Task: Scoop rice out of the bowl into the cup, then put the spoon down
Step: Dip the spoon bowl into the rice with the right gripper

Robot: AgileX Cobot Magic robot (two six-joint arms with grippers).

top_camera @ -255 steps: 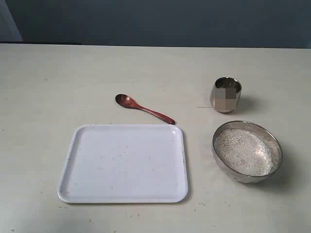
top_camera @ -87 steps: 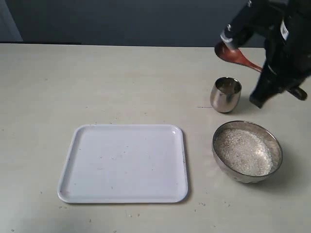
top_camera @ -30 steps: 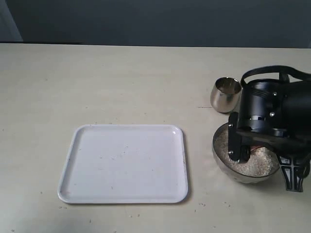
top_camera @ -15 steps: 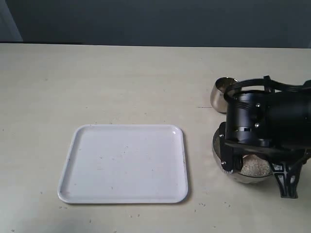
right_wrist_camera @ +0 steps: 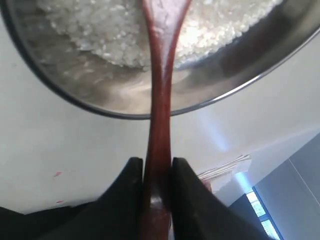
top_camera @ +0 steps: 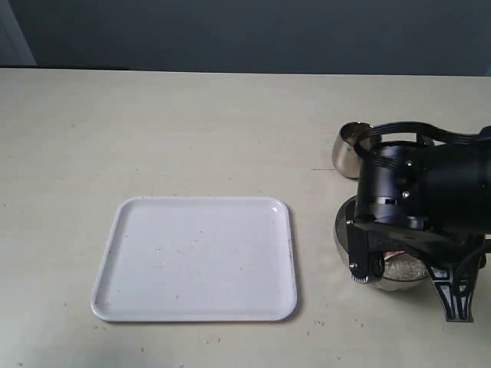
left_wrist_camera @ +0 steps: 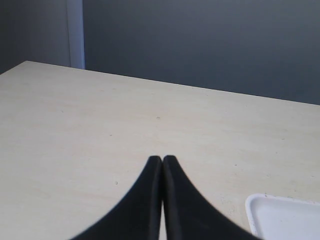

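My right gripper [right_wrist_camera: 157,162] is shut on the handle of the dark red-brown spoon [right_wrist_camera: 159,95]. The spoon's head reaches over the rim of the silver bowl [right_wrist_camera: 75,97] and into the white rice [right_wrist_camera: 105,30]. In the exterior view the right arm [top_camera: 422,207] hangs over the bowl [top_camera: 344,238] and hides most of it; a patch of rice [top_camera: 403,267] shows below the arm. The spoon is mostly hidden there. The small steel cup [top_camera: 347,151] stands just behind the arm, partly covered. My left gripper [left_wrist_camera: 162,159] is shut and empty above bare table, out of the exterior view.
A white rectangular tray [top_camera: 196,257] lies left of the bowl, and its corner [left_wrist_camera: 285,217] shows in the left wrist view. The pale table [top_camera: 169,130] stretches far behind and to the left. A dark wall runs along the back edge.
The right arm came down from above the cup to the bowl with the spoon, then shifted slightly lower and nearer over the last half second, covering more of the bowl.
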